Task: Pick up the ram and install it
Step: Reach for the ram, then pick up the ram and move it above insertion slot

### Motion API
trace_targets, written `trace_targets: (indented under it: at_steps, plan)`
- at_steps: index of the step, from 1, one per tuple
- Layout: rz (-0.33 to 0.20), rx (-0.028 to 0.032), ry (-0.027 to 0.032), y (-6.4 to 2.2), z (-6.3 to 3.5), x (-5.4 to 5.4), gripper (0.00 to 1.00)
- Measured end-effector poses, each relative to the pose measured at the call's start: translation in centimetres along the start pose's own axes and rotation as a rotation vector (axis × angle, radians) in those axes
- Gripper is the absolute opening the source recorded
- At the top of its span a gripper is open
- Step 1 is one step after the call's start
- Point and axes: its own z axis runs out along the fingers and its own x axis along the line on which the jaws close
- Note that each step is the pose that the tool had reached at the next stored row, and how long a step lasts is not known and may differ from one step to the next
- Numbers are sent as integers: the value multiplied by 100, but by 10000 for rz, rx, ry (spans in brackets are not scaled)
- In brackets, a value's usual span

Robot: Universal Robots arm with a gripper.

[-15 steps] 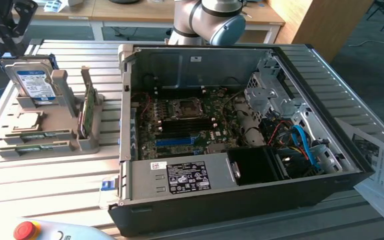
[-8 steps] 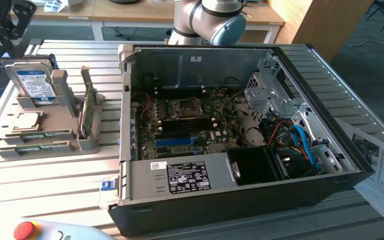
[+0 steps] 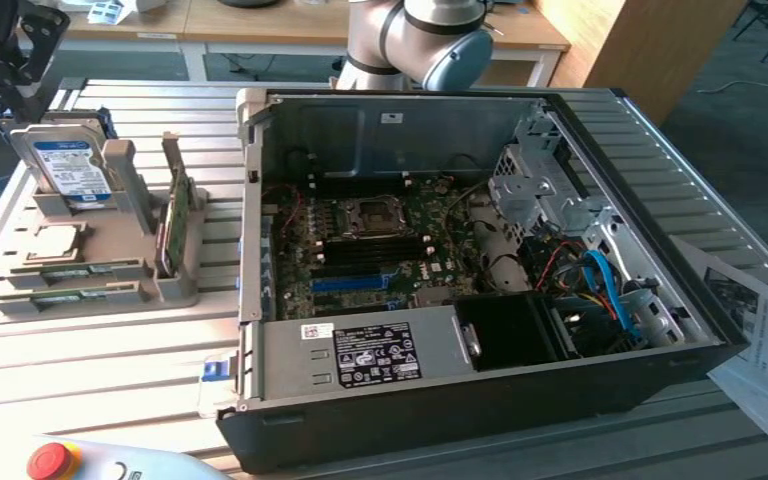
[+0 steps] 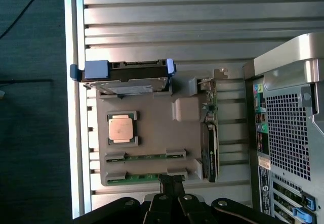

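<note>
Wrist view: grey holder carries a hard drive on edge, a processor, an upright green card and the ram lying in its outermost slot. Computer case is cut off. Gripper, fingers pressed together and empty, sits over the ram; it does not touch it.

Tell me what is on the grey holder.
A hard drive, a CPU, two ram sticks and an upright green card. The holder covers their lower edges.
</note>
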Motion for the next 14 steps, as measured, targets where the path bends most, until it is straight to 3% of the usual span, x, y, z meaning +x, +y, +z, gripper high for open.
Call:
trace_targets:
  at_steps: [14]
  plan:
    - [-17, -1, 0, 0, 0, 0, 10]
